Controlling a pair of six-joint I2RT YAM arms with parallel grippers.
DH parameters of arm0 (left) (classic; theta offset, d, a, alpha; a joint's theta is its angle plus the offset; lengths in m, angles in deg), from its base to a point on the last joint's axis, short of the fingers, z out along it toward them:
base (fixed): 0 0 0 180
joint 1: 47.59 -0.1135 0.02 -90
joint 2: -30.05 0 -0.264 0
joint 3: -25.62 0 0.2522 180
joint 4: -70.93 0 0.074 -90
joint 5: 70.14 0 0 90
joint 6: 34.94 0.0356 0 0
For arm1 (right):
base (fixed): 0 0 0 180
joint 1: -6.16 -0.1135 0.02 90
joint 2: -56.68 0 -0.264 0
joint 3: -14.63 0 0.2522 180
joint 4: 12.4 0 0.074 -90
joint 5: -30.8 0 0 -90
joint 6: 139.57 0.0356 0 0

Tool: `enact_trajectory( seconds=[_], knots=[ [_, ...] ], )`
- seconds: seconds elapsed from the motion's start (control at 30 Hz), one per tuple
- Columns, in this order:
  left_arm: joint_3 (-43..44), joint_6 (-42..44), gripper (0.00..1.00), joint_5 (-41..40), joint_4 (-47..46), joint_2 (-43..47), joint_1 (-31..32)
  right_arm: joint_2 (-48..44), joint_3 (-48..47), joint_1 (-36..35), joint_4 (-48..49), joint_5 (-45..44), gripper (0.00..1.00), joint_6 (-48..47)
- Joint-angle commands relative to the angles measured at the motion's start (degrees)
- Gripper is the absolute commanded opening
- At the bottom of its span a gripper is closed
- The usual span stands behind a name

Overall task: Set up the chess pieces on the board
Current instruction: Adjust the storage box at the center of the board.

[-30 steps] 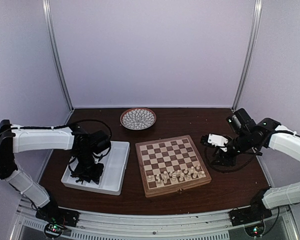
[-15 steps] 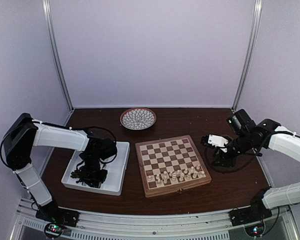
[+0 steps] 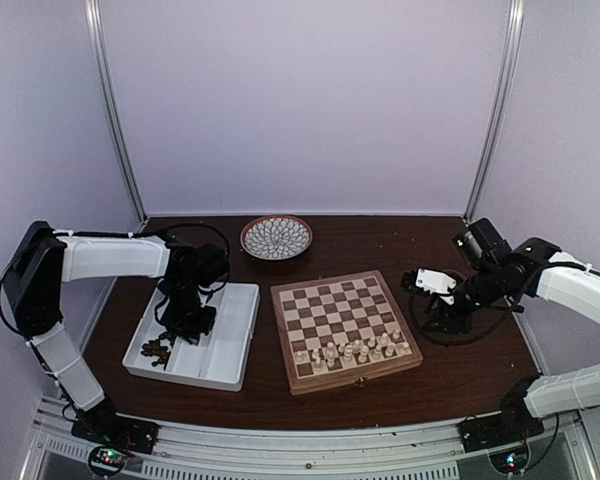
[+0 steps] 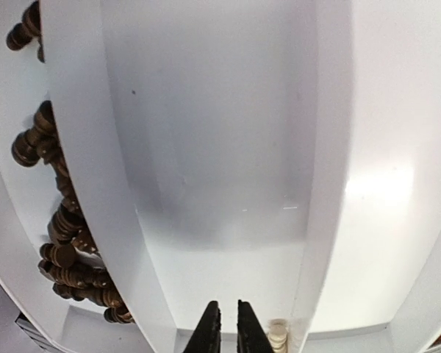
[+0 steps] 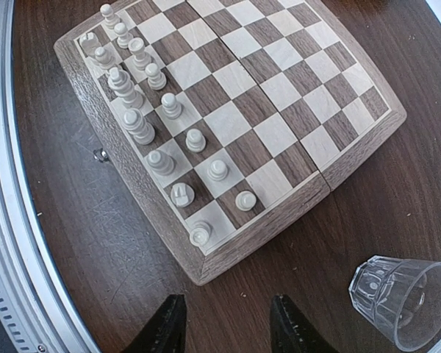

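The board (image 3: 352, 381) lies mid-table, with cream chess pieces (image 3: 350, 350) in its two near rows. The right wrist view shows those rows (image 5: 143, 125) along the board's (image 5: 279, 88) left edge. Dark chess pieces (image 3: 158, 349) are heaped in the white tray's left compartment (image 4: 66, 220). My left gripper (image 3: 186, 322) hangs over the tray's middle compartment, shut (image 4: 226, 327), with nothing showing between its fingers. One cream piece (image 4: 278, 335) lies just right of them. My right gripper (image 5: 224, 323) is open over bare table beside the board's corner (image 3: 440, 322).
The white three-compartment tray (image 3: 232, 340) sits left of the board. A round patterned plate (image 3: 276, 237) stands at the back. A clear glass (image 5: 400, 298) lies on the table right of my right gripper. Grey side walls enclose the table.
My left gripper has shut and moved from the tray's near end toward its middle, uncovering the dark heap. The right arm has hardly moved.
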Motion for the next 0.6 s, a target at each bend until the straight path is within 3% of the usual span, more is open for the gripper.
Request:
enact_trajectory(
  seconds=[0.0, 0.3, 0.57],
  knots=[
    [1.8, 3.2, 0.10, -1.0, 0.6, 3.1, -1.0, 0.6, 0.4, 0.6, 0.7, 0.3, 0.42, 0.1],
    [-5.1, 5.4, 0.40, 14.2, 3.6, 5.0, -0.1, 0.7, 0.6, 0.7, 0.6, 0.5, 0.43, 0.0],
    [-10.3, 3.3, 0.44, 13.5, 0.6, 3.5, 2.6, 0.7, 0.6, 0.8, 0.5, 1.2, 0.43, -0.1]
  ],
)
